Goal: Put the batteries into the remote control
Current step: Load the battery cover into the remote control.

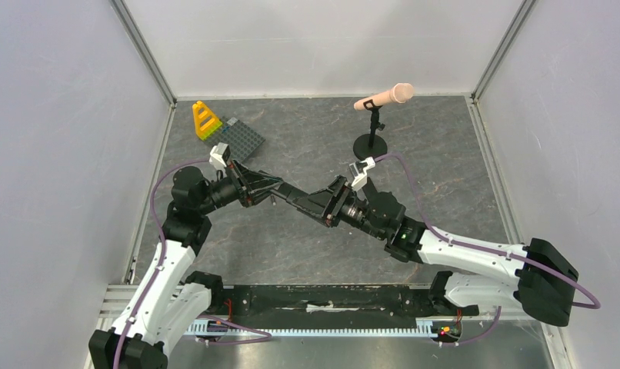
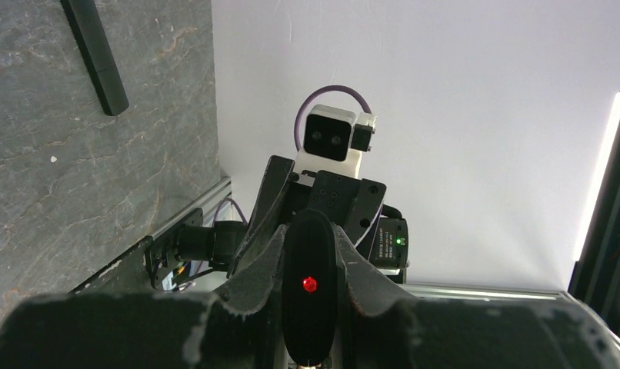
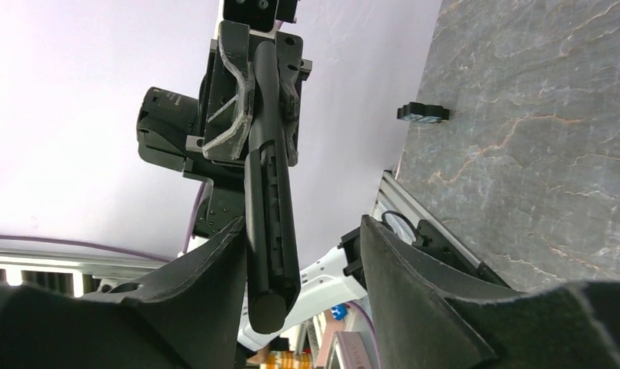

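Remote control (image 3: 270,192) clamped by left jaws; right jaws apart around free end. Light, stiff, slick: long edges judged best gripped.

From above, the remote control (image 1: 290,197) is nearly all covered. The left gripper (image 1: 275,192) and right gripper (image 1: 311,203) meet over it, and only a short dark stretch shows between them.

In the left wrist view, the remote control's near end runs off the bottom edge, and the fingers (image 2: 245,284) clamped on it show on both sides. A black bar (image 2: 98,58) lying on the table (image 2: 76,169) is cut by the top edge; buttons or none, I can't tell.

In the right wrist view, nothing sits in the remote control's ribbed recess (image 3: 271,201). A small black object (image 3: 423,113) at the table's edge is too small to name.
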